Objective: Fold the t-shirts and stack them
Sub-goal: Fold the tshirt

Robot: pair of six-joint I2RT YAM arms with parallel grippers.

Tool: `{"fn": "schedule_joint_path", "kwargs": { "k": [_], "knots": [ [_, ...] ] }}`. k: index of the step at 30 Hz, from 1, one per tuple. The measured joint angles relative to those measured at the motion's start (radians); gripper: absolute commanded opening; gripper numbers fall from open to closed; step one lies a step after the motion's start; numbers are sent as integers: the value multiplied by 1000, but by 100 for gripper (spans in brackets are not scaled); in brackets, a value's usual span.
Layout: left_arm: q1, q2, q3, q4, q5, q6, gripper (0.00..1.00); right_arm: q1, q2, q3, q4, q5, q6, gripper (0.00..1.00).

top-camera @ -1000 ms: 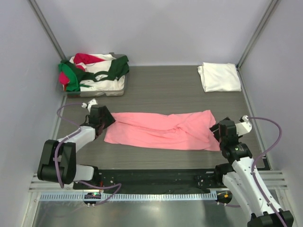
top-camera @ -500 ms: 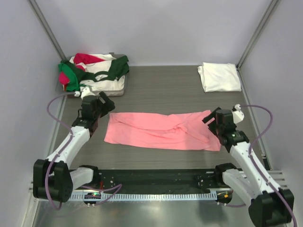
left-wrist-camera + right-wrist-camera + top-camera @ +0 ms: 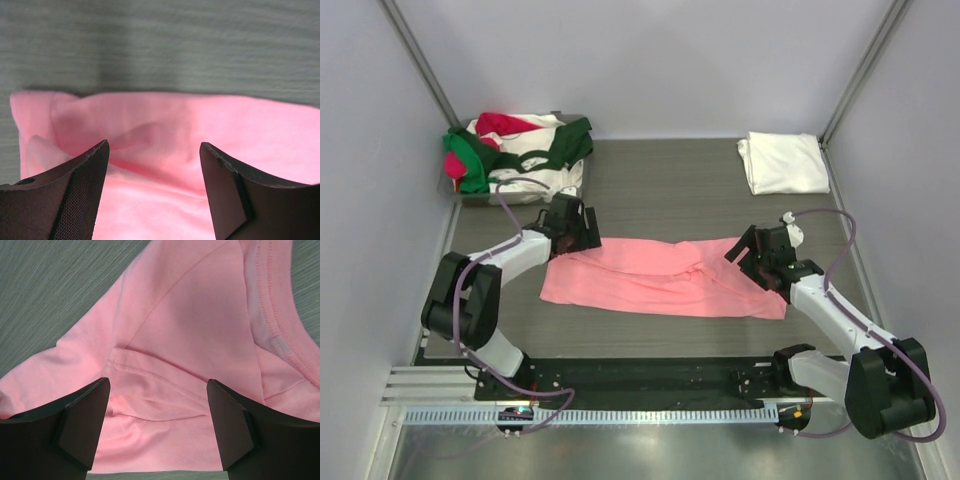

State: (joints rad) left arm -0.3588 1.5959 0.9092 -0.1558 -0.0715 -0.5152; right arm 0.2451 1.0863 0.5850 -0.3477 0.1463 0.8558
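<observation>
A salmon-pink t-shirt (image 3: pixel 660 280) lies flat across the middle of the table as a long folded band. My left gripper (image 3: pixel 582 232) hovers open over its far left corner. In the left wrist view the pink t-shirt (image 3: pixel 165 125) fills the gap between the spread fingers of the left gripper (image 3: pixel 154 145). My right gripper (image 3: pixel 748 250) stands open over the shirt's far right part. The right wrist view shows the right gripper (image 3: pixel 158 381) above the pink t-shirt (image 3: pixel 190 315) near a sleeve seam and the collar. A folded white t-shirt (image 3: pixel 783 162) rests at the back right.
A shallow tray (image 3: pixel 525 197) at the back left holds a heap of green, red and white shirts (image 3: pixel 520 150). Grey walls with metal posts close in the table at the left, right and back. A black rail (image 3: pixel 650 375) runs along the near edge.
Both grippers have opened and swung from the shirt's left and right ends inward to its far edge. The pink shirt's right end lies as before.
</observation>
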Motion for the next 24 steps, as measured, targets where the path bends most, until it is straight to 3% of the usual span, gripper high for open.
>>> {"fn": "schedule_joint_path", "kwargs": {
  "k": [3,6,11,16,20,24],
  "knots": [
    [0,0,-34,-21,-10,-2,64,0,-16,-18,4,-1,-11,84],
    [0,-34,-84,-44,-45,-25,64,0,-30,-35,3,-1,-16,84],
    [-1,-356,-270,-138,-182,-117,65,0,-67,-50,-2,0,-20,84],
    [-1,-595,-319,-194,-273,-181,68,0,-71,-57,-3,-2,-18,83],
    [-1,-584,-317,-157,-246,-184,69,0,-42,-55,2,-20,-13,83],
    [-7,-393,-261,-137,-186,-183,68,0,66,-16,4,-53,-13,84]
  ]
}}
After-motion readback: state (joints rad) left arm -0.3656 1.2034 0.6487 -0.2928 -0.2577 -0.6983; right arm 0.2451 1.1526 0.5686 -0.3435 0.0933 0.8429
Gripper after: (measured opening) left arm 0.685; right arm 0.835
